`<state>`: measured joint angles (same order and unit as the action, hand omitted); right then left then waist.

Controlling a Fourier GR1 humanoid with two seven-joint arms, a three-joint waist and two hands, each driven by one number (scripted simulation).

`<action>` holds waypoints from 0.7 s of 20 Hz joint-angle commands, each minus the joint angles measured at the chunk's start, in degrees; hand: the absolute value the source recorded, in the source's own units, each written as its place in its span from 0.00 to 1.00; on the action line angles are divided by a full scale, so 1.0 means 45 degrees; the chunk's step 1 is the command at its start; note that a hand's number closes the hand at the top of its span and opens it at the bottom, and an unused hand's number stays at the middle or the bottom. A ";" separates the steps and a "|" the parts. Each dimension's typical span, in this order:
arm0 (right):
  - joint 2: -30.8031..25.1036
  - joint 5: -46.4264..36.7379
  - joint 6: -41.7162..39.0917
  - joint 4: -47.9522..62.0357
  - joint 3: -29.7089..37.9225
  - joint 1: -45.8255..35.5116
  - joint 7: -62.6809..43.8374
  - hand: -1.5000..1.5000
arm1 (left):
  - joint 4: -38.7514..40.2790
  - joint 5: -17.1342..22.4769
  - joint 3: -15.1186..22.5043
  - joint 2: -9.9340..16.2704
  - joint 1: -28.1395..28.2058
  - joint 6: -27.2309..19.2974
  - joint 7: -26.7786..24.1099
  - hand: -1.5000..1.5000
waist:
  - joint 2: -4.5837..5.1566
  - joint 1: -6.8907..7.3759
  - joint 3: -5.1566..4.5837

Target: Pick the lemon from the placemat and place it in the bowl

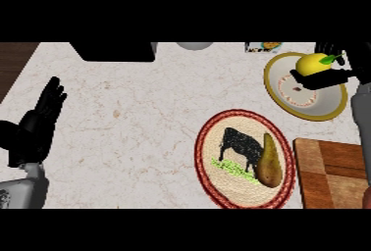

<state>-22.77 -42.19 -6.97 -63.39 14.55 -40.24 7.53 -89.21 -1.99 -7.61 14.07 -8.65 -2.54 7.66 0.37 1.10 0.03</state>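
The yellow lemon (312, 63) with a small green leaf is held in my right hand (328, 74), whose black fingers curl round it from the right and below. It hangs over the far rim of the bowl (284, 73), a white dish with a gold edge at the upper right. The round woven placemat (217, 147), red-rimmed with a black cow printed on it, lies nearer me at centre right. A brown pear (269, 164) rests on its right side. My left hand (39, 122) stays open at the left edge, fingers up.
A wooden cutting board (333, 171) lies right of the placemat. A black appliance (116, 50) and a grey round object (194, 45) sit along the counter's far edge, with a small packet (262, 47) beside them. Dark wood shows at the far left corner.
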 commanded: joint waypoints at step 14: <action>-0.2230 -0.1520 0.1279 1.0077 0.0589 -0.2963 0.2052 0.00 | 0.0378 0.0266 -0.0101 0.0191 -0.0430 0.0655 -0.0202 0.50 | 0.0284 0.0640 0.0032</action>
<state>-29.76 -49.37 1.49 -25.16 15.74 -52.00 15.46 -87.98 -2.24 -6.97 13.52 -10.97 -1.63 7.12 1.37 3.34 0.11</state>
